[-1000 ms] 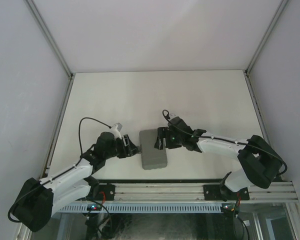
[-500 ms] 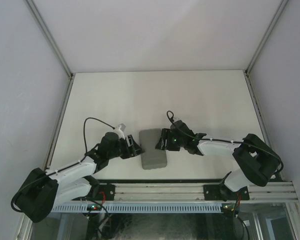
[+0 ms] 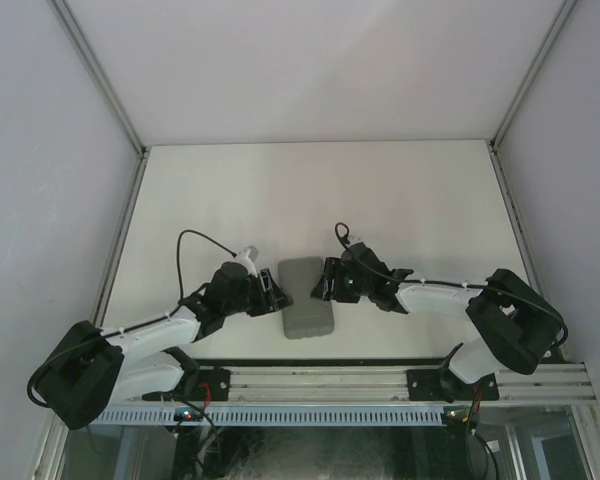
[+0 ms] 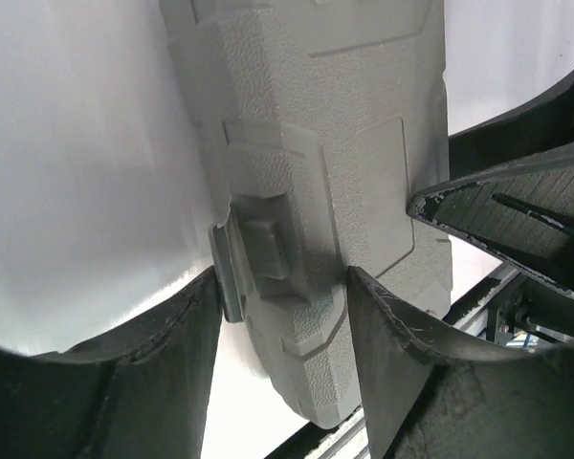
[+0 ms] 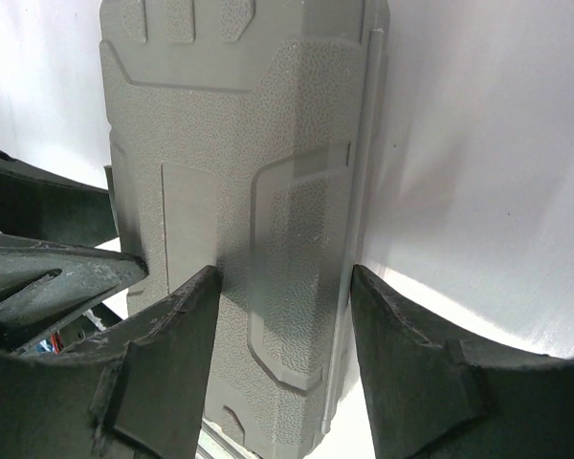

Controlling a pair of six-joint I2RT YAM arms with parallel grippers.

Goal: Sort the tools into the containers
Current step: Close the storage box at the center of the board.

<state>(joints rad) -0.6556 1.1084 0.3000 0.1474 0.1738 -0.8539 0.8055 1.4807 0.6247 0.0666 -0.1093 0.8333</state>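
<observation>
White table (image 3: 400, 200). Grey rounded plastic case (image 3: 307, 298), closed, midway along its near edge. Left claw (image 3: 273, 292), right claw (image 3: 325, 283): each astride a case flank; pinching or just touching, we cannot tell. Hazard: uneven pulls skid it off that edge.

Desk (image 3: 310, 190): white flat top, with grey walls (image 3: 310, 60) at the left, far and right sides and a metal rail (image 3: 330, 378) along the near edge. Contents, one item: grey case (image 3: 307, 305), closed, lying flat mid-width near the near edge, long side running front to back.
</observation>
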